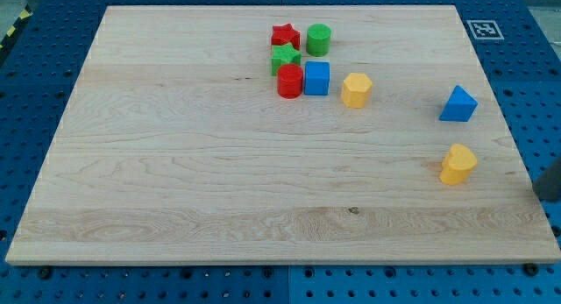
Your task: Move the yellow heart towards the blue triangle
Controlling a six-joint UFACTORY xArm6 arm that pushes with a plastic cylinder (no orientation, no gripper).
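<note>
The yellow heart (458, 164) lies near the board's right edge. The blue triangle (458, 104) sits just above it in the view, a short gap between them. My tip (542, 193) shows as a dark blurred rod end at the view's right edge, right of the yellow heart and slightly below it, not touching it.
A second yellow block, a hexagon (356, 89), lies left of the blue triangle. A cluster sits at the top middle: blue cube (316, 78), red cylinder (290, 81), green star (285, 57), red star (285, 36), green cylinder (318, 39). The wooden board (175, 164) rests on a blue pegboard.
</note>
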